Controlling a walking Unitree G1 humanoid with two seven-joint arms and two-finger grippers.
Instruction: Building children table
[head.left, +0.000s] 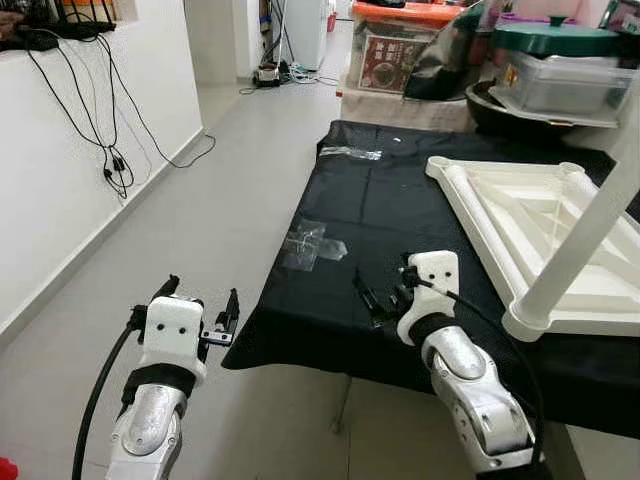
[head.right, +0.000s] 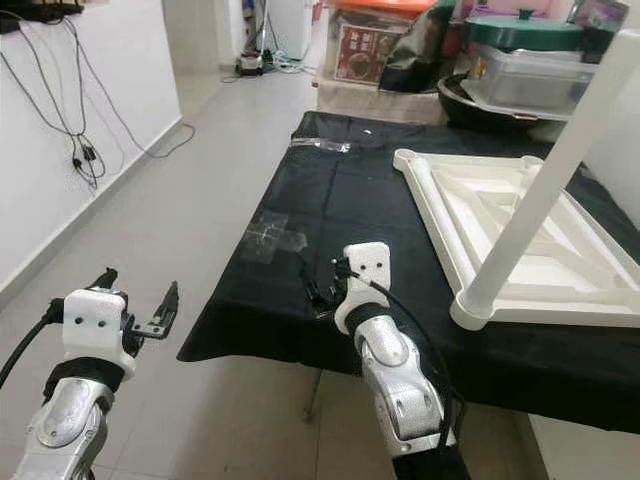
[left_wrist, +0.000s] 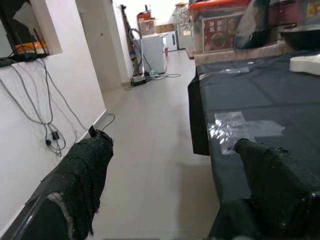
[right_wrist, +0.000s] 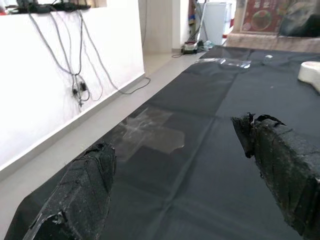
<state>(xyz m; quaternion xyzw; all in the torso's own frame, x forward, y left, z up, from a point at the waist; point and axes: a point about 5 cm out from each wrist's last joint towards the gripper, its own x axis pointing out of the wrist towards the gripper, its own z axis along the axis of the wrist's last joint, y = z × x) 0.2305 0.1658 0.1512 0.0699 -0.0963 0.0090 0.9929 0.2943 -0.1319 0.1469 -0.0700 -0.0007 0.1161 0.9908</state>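
The left eye view looks down on a desk (head.left: 330, 310) draped in black cloth, with the white children's tabletop (head.left: 540, 225) lying upside down on its far right part and one white leg (head.left: 590, 230) already standing in the near corner socket, leaning up and away toward the right. The right claw (head.left: 378, 300) hovers just over the near edge of the desk, its two black fingers spread with nothing between them, as the right wrist view confirms. From this claw the tabletop lies ahead and to the right, near but not touching, its long side running away from the robot. The right arm is clearly the nearer one; its forearm rises from below with the wrist bent forward over the cloth. The left claw (head.left: 200, 310) is held off the desk's left edge above the floor, its fingers likewise spread and empty, well apart from the tabletop. Clear tape patches (head.left: 310, 243) lie flat on the cloth between the right claw and the far end. Judging from this, a reach to the tabletop or its leg would fall to the right arm, swinging rightward.
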